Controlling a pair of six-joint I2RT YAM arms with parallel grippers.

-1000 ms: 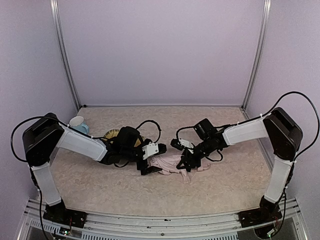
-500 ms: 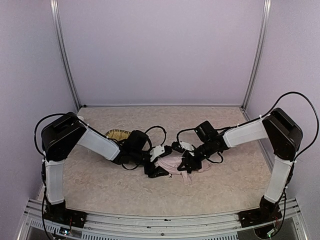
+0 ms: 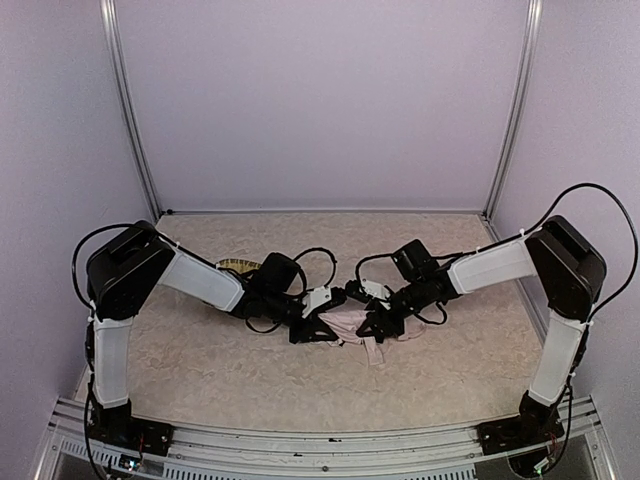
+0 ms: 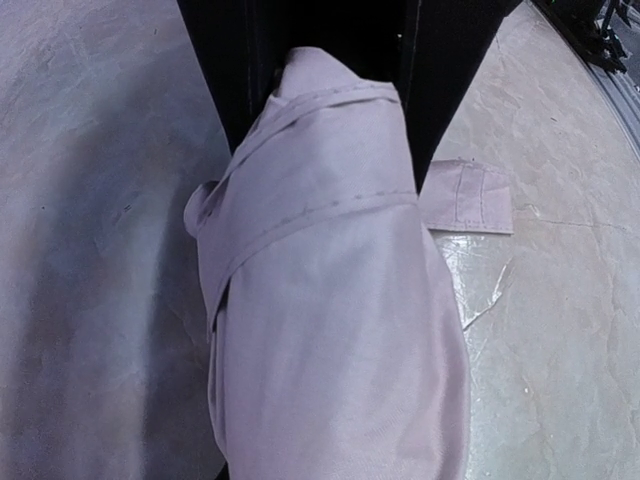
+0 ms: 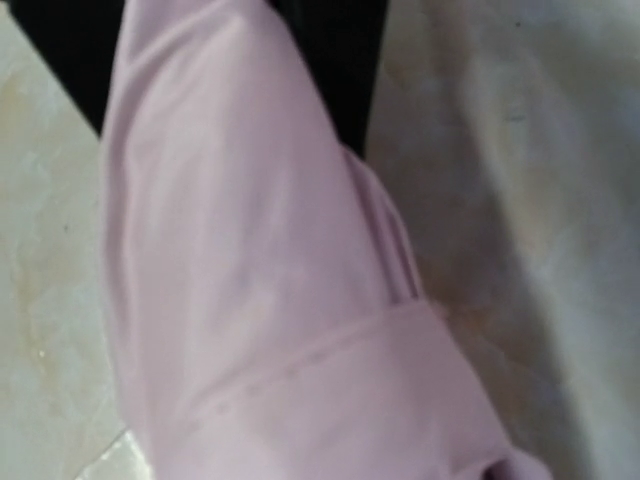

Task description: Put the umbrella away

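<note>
Wickerwork shows as a yellow sliver in the top view: the woven tray [image 3: 232,265]. The left arm [image 3: 200,283] covers most of it, so what lies in it cannot be told. Right of the tray and a little nearer the arm bases, the umbrella [image 3: 352,326] lies folded on the marbled table [image 3: 200,365]. It is a rumpled pale pink bundle stretched sideways, leading away from the tray. The left gripper [image 3: 316,330] is at the end of the bundle nearest the tray, and the right gripper [image 3: 376,324] is near the middle of the bundle. Both are low at the tabletop.

In the left wrist view the umbrella [image 4: 330,300] fills the gap between the 2 black fingers [image 4: 225,70] and touches both, so the left gripper is pinching the umbrella. A stitched band wraps round the bundle just below the fingers. Beside the bundle a small strap tab [image 4: 466,197] lies flat on the table; only its stitch lines can be made out.

In the right wrist view the umbrella [image 5: 250,280] runs out from between 2 dark fingers [image 5: 335,60] and presses against them, so the right gripper is clamped on the umbrella as well. A seamed band crosses the fabric lower down.
</note>
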